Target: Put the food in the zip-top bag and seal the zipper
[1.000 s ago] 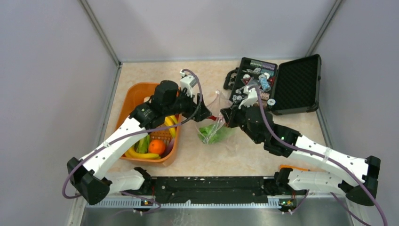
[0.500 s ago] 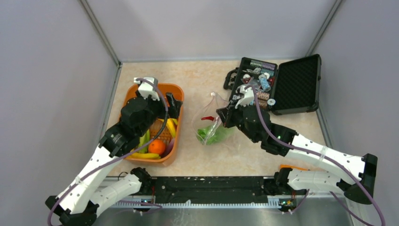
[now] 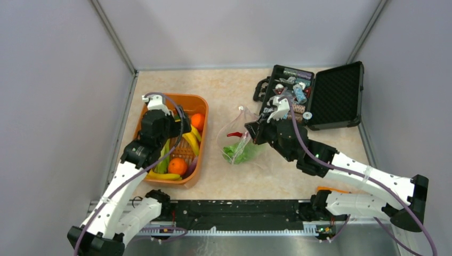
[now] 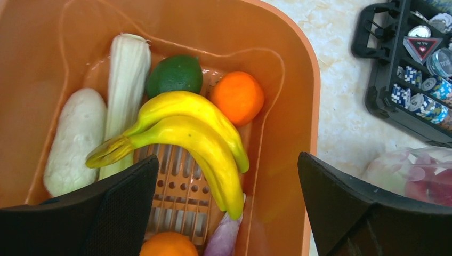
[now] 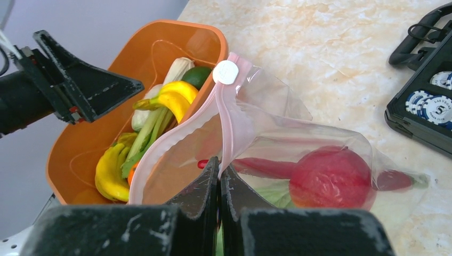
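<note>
Above the tub (image 4: 298, 80), left pincer (image 4: 227, 156) gapes; right pincer (image 5: 219, 165) clamps the zip-top bag (image 5: 277, 117).

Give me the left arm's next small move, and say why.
Probably lower the left claw onto the bananas and close. It hangs open over the orange tub with the bananas directly below, while the right claw is shut on the zip-top bag at its mouth edge, holding it up.
</note>
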Controlling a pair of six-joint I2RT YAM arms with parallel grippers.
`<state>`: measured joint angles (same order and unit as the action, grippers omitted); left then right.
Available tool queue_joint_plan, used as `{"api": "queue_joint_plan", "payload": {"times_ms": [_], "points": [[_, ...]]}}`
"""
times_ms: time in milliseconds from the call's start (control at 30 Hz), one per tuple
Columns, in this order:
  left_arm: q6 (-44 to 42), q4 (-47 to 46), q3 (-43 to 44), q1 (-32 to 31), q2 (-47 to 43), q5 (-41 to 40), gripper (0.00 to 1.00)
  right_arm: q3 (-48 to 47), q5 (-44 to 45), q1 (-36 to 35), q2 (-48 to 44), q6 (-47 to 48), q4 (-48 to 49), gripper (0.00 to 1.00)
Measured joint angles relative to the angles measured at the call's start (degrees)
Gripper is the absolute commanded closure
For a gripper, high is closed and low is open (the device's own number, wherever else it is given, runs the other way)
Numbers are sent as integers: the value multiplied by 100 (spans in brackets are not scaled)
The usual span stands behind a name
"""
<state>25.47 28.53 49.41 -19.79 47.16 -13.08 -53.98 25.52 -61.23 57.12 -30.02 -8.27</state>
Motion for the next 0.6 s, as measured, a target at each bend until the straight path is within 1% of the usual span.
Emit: {"api": "queue_joint_plan", "payload": {"times_ms": [67, 133, 200, 267, 400, 433, 500, 533, 600], "points": [[-26, -131, -15, 92, 162, 201, 1, 0, -13, 17, 0, 0, 11, 100], [-85, -308, -15, 214, 457, 450, 5, 0, -24, 28, 0, 0, 15, 100], [-205, -398, 52, 339, 903, 702, 6, 0, -44, 31, 0, -2, 15, 100], [-356, -444, 181, 452, 1340, 992, 10, 0, -103, 35, -2, -2, 15, 100], [-645, -621, 643, 761, 2232, 1746, 12, 0, -219, 39, -9, -4, 13, 100], [-691, -678, 730, 824, 2400, 1880, 15, 0, -229, 39, -9, -4, 13, 100], [-813, -758, 962, 957, 2817, 2205, 27, 0, -269, 39, -9, -7, 11, 100], [-890, -734, 1104, 1008, 3038, 2358, 29, 0, -271, 39, -11, -11, 11, 100], [-1003, -643, 1410, 1060, 3473, 2603, 28, 0, -289, 39, -17, -31, 11, 100]]}}
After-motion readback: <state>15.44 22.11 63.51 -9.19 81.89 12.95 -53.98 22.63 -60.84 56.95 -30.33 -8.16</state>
